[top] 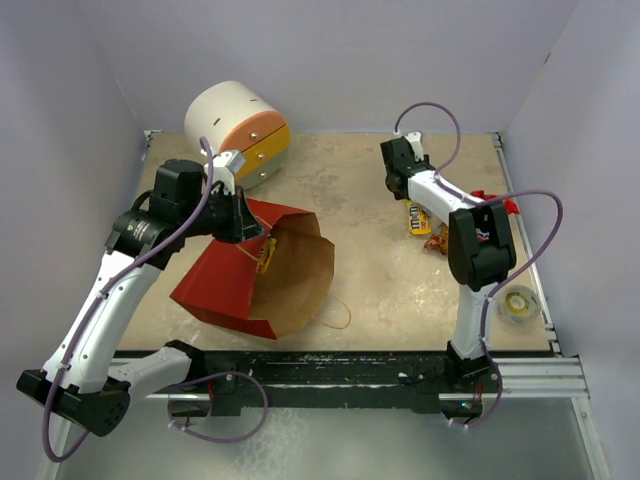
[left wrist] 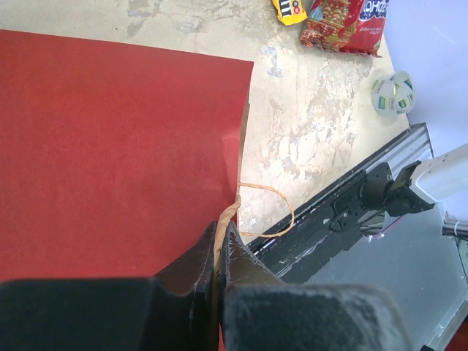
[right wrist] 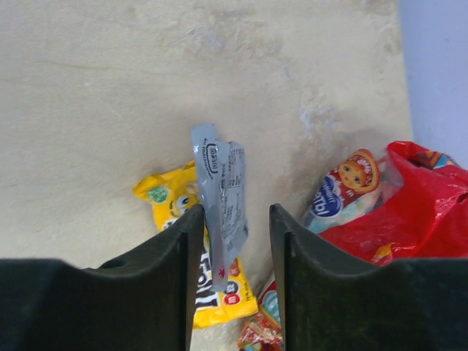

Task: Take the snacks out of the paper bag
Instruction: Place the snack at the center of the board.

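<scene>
The left gripper (left wrist: pixel 219 245) has its two fingers pressed together on a handle of the paper bag (top: pixel 225 285), the twisted brown paper nipped between the tips. The bag's red side spreads out flat ahead of that gripper. The bag lies on its side on the table (top: pixel 380 270), with its kraft-brown mouth gaping away from the gripper. A yellow-and-red packet (top: pixel 265 255) sits just inside the opening, right under the fingers. One thin twisted handle (left wrist: pixel 290 208) loops out on the tabletop just past the fingertips. Behind the left wrist stands the round white drawer unit (top: pixel 240 125), close to it but not touching the bag as far as I can see. Well across the table, the right gripper (right wrist: pixel 235 216) points down with its fingers spread apart. A crumpled silver wrapper (right wrist: pixel 223 194) stands on edge in the gap, close against one finger with clear space to the other. I cannot tell whether it is resting on the table. Directly below those fingers lies a yellow packet (right wrist: pixel 172 208), partly hidden by them. Just off to the outer side are a doll-faced packet (right wrist: pixel 344 194) and a crinkly red snack bag (right wrist: pixel 417 219), touching each other. The tape roll (top: pixel 520 303) sits near the right arm's base, well apart from the gripper.
</scene>
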`<control>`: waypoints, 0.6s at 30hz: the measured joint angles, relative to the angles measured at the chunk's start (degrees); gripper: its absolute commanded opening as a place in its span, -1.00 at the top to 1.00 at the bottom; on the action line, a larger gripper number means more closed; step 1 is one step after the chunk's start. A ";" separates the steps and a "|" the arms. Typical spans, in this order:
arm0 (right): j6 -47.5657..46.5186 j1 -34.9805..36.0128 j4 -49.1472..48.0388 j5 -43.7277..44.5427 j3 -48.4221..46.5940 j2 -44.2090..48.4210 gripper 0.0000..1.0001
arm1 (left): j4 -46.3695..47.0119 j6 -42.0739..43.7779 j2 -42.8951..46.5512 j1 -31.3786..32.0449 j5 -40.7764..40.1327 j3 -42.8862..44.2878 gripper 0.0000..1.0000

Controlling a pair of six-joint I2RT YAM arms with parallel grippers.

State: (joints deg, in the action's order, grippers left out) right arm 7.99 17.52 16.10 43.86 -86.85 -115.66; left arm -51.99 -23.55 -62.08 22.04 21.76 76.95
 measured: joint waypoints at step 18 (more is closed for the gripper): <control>9.29 3.15 6.29 -29.79 22.51 37.77 -0.51 | 0.04 0.11 1.27 0.00 -0.02 -0.79 1.00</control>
State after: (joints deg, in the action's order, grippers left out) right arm 17.28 20.67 22.39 14.06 -64.34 -77.89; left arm -51.94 -23.44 -60.82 22.04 21.74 76.16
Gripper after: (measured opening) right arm 0.746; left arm 0.009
